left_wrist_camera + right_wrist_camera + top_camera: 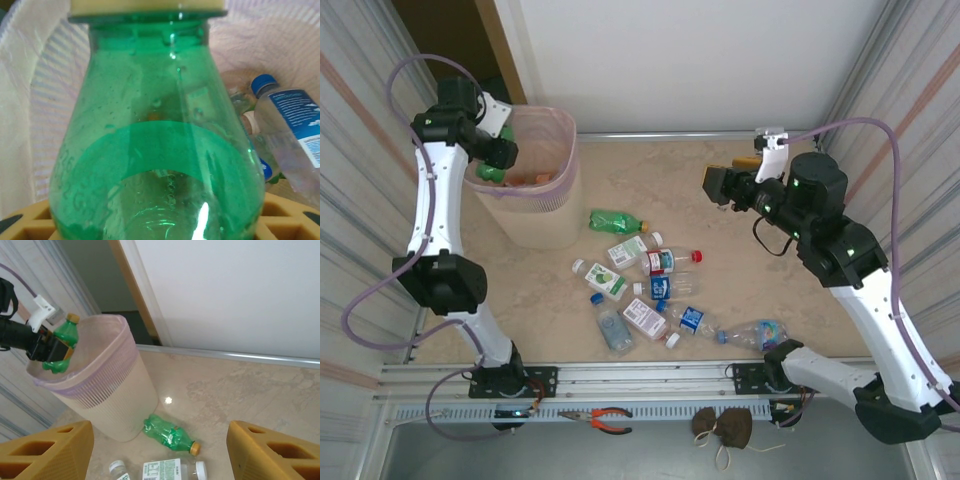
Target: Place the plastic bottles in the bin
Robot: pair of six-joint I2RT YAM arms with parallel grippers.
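Tabletop of mottled beige under loose bottles, corrugated walls either side.

Orange-handled pliers, brown pouches nearby

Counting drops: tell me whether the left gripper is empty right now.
No: the left gripper is clamped on the green bottle, holding it over the rim of the bin.

Green bottle above pink-lined bin
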